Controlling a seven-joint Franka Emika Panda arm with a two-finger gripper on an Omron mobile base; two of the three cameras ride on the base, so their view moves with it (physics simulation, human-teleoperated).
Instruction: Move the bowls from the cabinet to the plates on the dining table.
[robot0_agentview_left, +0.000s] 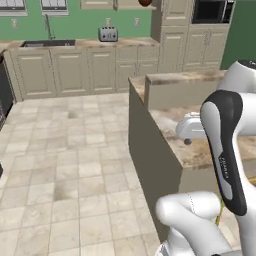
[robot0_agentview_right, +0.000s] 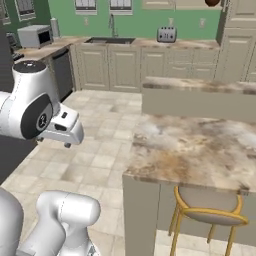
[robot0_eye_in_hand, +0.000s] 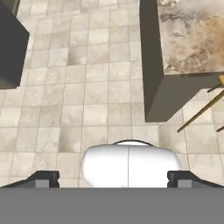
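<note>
Beige floor tiles (robot0_agentview_left: 75, 160) cover the kitchen, with green walls behind a long run of beige base cupboards (robot0_agentview_left: 70, 70). One silver toaster (robot0_agentview_right: 166, 34) stands on the far worktop, to the right of one sink with its tap (robot0_agentview_right: 111, 36); in the right base view one pale microwave (robot0_agentview_right: 34, 36) sits at the left end of that worktop, and in the left base view one black microwave (robot0_agentview_left: 210, 11) is built into the tall unit at the top right.

One reddish-brown bowl (robot0_agentview_right: 212, 2) shows at the very top edge, up in the wall cabinet (robot0_agentview_right: 160, 4) above the worktop; only its lower curve can be seen. A second bowl cannot be made out.

The dining table, here the bench (robot0_agentview_right: 200, 150), has a mottled beige-brown stone top and a raised back ledge. One yellow-framed stool (robot0_agentview_right: 207, 210) stands at its near edge.

The tool (robot0_eye_in_hand: 113, 178) hangs over the floor tiles just off the bench's near corner, pointing down. Its two dark fingertips (robot0_eye_in_hand: 43, 178) stand wide apart and hold nothing.

Small pale lettering runs along the robot's forearm in the left base view, too blurred to read.
</note>
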